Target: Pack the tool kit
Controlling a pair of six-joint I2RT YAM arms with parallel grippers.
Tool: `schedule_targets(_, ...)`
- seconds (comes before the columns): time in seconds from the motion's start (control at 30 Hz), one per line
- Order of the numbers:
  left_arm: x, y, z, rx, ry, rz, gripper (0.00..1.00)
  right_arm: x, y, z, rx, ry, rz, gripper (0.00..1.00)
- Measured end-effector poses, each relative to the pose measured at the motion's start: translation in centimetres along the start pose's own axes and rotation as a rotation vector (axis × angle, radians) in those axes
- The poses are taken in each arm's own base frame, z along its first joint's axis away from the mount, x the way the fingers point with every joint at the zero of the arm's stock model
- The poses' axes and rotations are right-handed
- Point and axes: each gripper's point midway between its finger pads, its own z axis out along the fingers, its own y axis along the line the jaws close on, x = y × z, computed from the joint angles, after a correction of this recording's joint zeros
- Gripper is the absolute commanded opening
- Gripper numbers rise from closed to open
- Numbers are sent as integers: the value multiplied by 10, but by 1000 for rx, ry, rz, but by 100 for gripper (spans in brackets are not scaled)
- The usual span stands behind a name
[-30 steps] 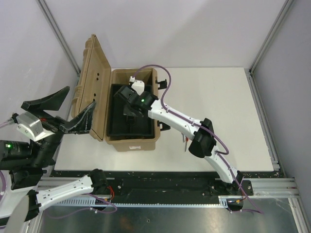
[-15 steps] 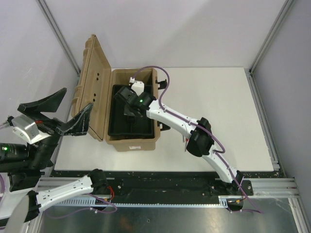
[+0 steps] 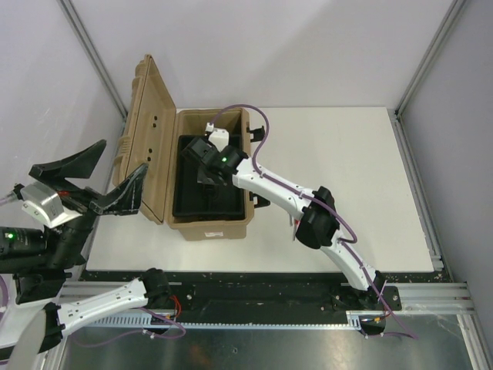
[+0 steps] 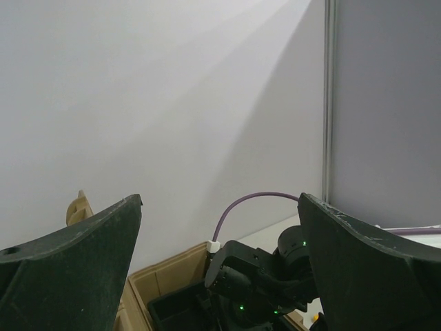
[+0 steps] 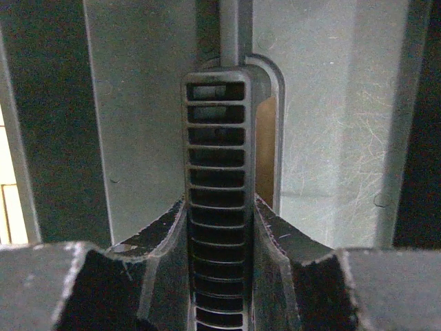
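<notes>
Okay, one tan case [image 3: 208, 227] sits on the left part of the white table [image 3: 347, 177]. It's open, and its lid [image 3: 150, 131] stands up on the left side. Inside the case is one black tray [image 3: 189, 202]. The right arm reaches down into the tray.

The right claw [image 5: 220, 214] is clamped on one black ribbed handle [image 5: 217, 158], with a finger pressed to each side. A grey shaft runs on from the handle's far end. The scratched tray floor shows right behind it, but I can't tell if the handle touches the floor. From above, the wrist covers the handle, and only the right claw [image 3: 202, 166] shows over the tray. No other contents of the tray can be made out.

The left claw [image 3: 123, 154] is spread wide with nothing between its fingers [image 4: 76, 262]. It hangs off the table's left edge, just beside the outer face of the lid.

Count: one case, one tray, one gripped handle, two arms.
</notes>
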Motion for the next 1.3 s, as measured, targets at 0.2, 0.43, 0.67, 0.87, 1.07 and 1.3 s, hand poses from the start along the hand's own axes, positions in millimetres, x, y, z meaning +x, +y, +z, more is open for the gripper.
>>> schedule_targets(0.2, 4, 1, 0, -10, 10, 6, 99, 4, -2, 0, 5, 18, -13, 0)
schedule_targets(0.43, 6, 0, 0, -9, 16, 12, 99, 5, -2, 0, 1, 26, -11, 6)
schedule_targets(0.67, 6, 1, 0, -10, 14, 11, 99, 7, -3, 4, -6, 43, -10, 40)
schedule_targets(0.87, 4, 3, -3, -14, 8, 8, 99, 13, -1, 17, -24, 37, -12, 54)
schedule_targets(1.07, 5, 4, -3, -20, 11, 9, 100, 8, 9, 17, -67, 11, -17, 65)
schedule_targets(1.3, 6, 6, -3, -33, 16, 15, 99, -3, 6, 8, -71, -35, -71, 66)
